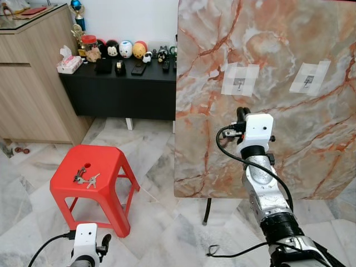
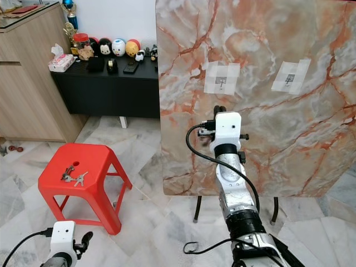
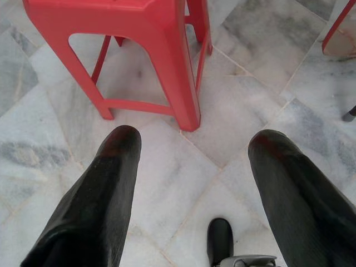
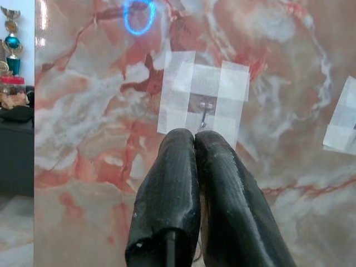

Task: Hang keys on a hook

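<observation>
Right hand (image 4: 194, 136) raised, fingers pressed together, just below the taped hook (image 4: 204, 108) on the marble board (image 1: 278, 44). Left hand (image 3: 192, 150) wide apart low over floor, keys (image 1: 85, 178) ahead on red stool (image 1: 105, 161).

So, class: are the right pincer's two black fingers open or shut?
Shut. In the right wrist view the right pincer has its fingers pressed together, a thin key ring partly visible between them, aimed at the small taped metal hook.

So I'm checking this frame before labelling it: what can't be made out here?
- Keys on the red stool: too small in the eye views to count.
- Hook on the marble board: its lower end is hidden behind the shut right gripper.
- Left gripper, open: arm cut off by the eye view's bottom edge.
</observation>
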Motion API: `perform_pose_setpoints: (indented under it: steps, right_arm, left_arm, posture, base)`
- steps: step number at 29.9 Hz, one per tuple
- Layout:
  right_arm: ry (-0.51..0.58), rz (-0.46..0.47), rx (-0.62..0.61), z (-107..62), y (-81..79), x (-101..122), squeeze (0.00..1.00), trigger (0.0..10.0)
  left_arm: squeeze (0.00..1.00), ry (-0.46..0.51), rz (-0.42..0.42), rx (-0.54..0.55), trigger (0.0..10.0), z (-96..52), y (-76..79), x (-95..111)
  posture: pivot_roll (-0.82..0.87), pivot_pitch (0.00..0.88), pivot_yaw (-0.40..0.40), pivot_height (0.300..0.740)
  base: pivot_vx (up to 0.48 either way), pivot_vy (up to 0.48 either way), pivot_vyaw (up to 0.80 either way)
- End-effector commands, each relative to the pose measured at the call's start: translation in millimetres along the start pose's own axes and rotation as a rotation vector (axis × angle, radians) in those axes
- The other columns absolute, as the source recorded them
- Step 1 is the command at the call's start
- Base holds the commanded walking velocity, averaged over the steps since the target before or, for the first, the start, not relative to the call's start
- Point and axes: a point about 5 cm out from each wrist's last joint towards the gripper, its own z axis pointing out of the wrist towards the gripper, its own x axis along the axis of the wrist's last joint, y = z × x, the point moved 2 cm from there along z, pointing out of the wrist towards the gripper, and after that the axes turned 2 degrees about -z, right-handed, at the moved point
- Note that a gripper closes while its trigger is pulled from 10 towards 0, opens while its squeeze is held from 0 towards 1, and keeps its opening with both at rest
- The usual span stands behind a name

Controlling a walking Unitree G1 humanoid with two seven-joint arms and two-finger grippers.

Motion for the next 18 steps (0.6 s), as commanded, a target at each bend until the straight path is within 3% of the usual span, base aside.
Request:
perform_pose_setpoints:
  steps: [1, 18]
  right_arm:
    - [0.026, 0.016, -0.022, 4.8, 3.0, 7.4, 0.00, 10.0]
    - [0.002, 0.038, -0.039, 4.3, 1.8, 2.4, 0.00, 10.0]
  left_arm:
    - [0.00, -0.027, -0.012, 0.008, 10.0, -0.5, -3.4, -3.7]
    - [0.00, -0.034, -0.024, 0.013, 10.0, -0.8, -5.0, -4.9]
  posture:
    - [0.15, 0.000, -0.035, 0.740]
    - [0.16, 0.000, -0.041, 0.740]
  base:
    - [0.000, 0.000, 0.00]
    - [0.000, 0.000, 0.00]
